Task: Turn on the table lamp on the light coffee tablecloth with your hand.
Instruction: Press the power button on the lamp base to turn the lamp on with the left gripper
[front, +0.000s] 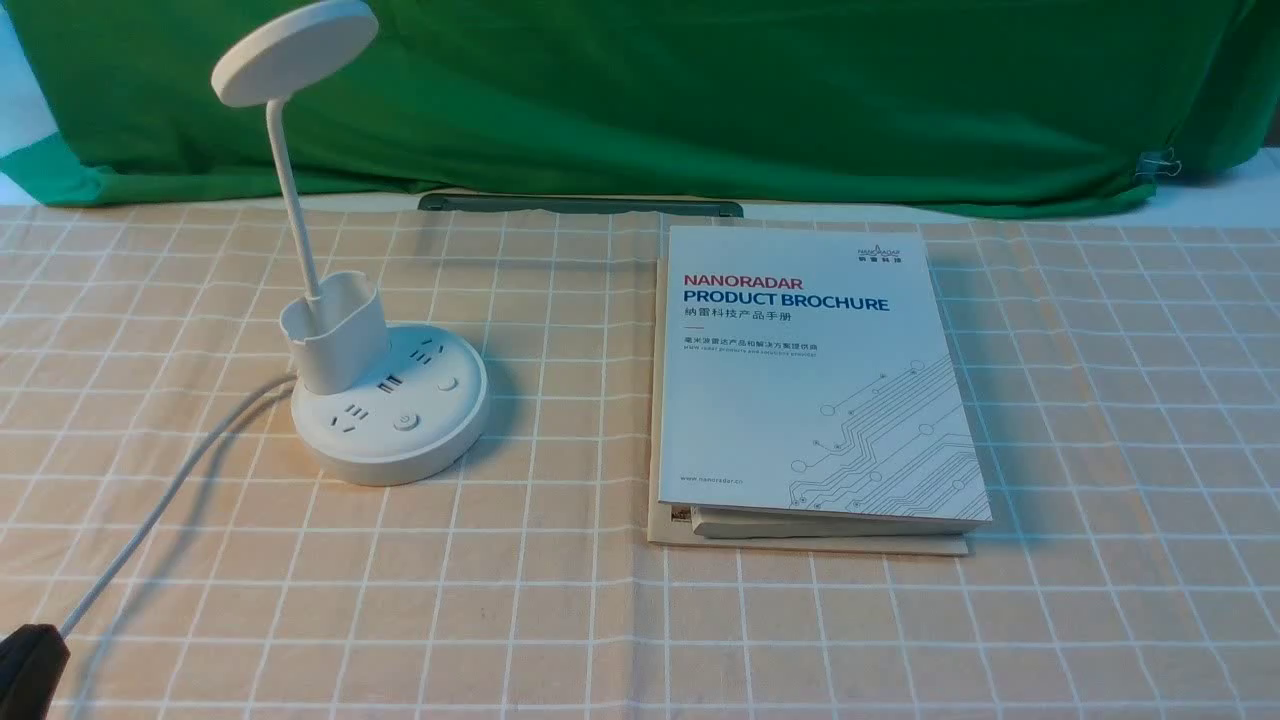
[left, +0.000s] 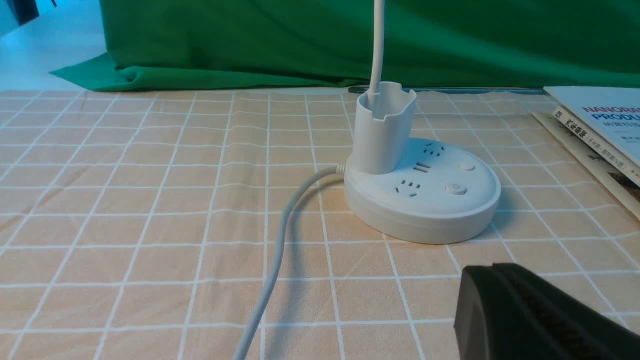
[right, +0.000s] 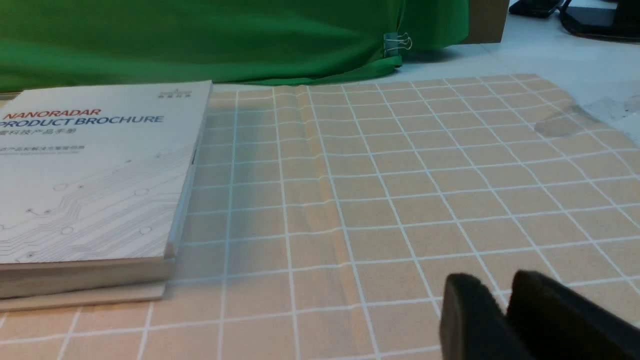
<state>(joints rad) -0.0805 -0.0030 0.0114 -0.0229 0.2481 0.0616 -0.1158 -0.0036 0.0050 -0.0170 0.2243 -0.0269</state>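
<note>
The lamp (front: 390, 420) is set toward the left edge, with open cloth (front: 560, 620) before it. The left gripper (left: 495, 280) and right gripper (right: 507, 297) are seen clenched, nothing held.

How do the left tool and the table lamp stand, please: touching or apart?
Apart. The left wrist view shows bare tablecloth between the left tool and the table lamp's base.
</note>
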